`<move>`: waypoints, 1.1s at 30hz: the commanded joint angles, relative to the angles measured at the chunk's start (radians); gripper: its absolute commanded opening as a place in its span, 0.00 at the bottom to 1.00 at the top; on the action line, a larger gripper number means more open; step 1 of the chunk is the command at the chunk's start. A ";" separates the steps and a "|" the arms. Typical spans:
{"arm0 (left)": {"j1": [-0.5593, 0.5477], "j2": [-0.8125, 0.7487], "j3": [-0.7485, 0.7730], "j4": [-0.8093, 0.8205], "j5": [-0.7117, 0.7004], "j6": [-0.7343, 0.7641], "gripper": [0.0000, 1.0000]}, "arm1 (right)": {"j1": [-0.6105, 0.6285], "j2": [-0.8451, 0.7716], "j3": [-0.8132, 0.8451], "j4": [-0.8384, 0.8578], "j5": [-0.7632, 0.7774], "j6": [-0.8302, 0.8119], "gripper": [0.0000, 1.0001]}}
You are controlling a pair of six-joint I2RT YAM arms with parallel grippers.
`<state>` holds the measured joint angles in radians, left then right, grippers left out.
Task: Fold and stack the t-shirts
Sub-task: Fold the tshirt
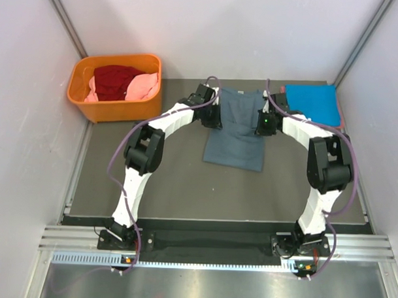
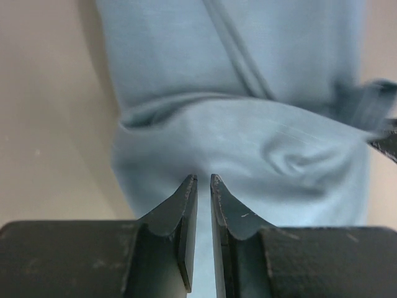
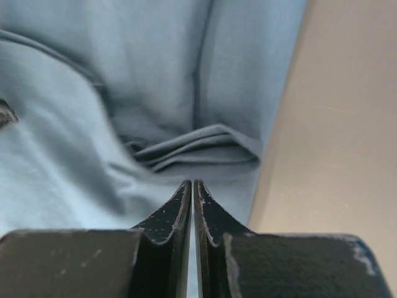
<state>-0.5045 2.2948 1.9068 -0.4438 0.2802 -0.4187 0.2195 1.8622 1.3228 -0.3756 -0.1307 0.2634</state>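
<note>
A slate grey-blue t-shirt lies partly folded in the middle of the dark mat. My left gripper is at its left edge and my right gripper at its right edge. In the left wrist view the jaws stand almost closed with a thin layer of the shirt between them, and a rounded fold bulges just ahead. In the right wrist view the jaws are pressed together on the shirt, with bunched creases at the tips. A folded bright blue t-shirt lies at the far right.
An orange plastic basket stands at the far left, holding a dark red shirt and a pink one. White walls close in on both sides and at the back. Bare mat lies in front of the shirt.
</note>
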 commanded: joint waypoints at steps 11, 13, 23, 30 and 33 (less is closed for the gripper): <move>0.057 0.072 0.037 0.037 -0.151 -0.025 0.18 | -0.072 0.200 0.164 0.044 0.084 0.005 0.01; 0.058 0.052 0.029 0.040 -0.116 -0.041 0.18 | -0.072 0.190 0.161 0.035 0.091 0.010 0.01; 0.058 -0.098 0.051 -0.055 0.023 -0.052 0.25 | -0.032 -0.020 0.135 -0.010 -0.017 0.059 0.03; 0.058 -0.178 -0.047 -0.145 0.037 -0.009 0.30 | 0.053 0.017 0.118 0.049 -0.101 0.096 0.03; 0.058 -0.219 -0.136 -0.154 0.022 -0.003 0.31 | 0.057 0.081 0.151 0.061 -0.119 0.105 0.03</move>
<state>-0.4519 2.1330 1.8488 -0.5385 0.2989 -0.4465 0.2657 1.8881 1.4471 -0.3534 -0.2039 0.3435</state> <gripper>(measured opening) 0.304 0.028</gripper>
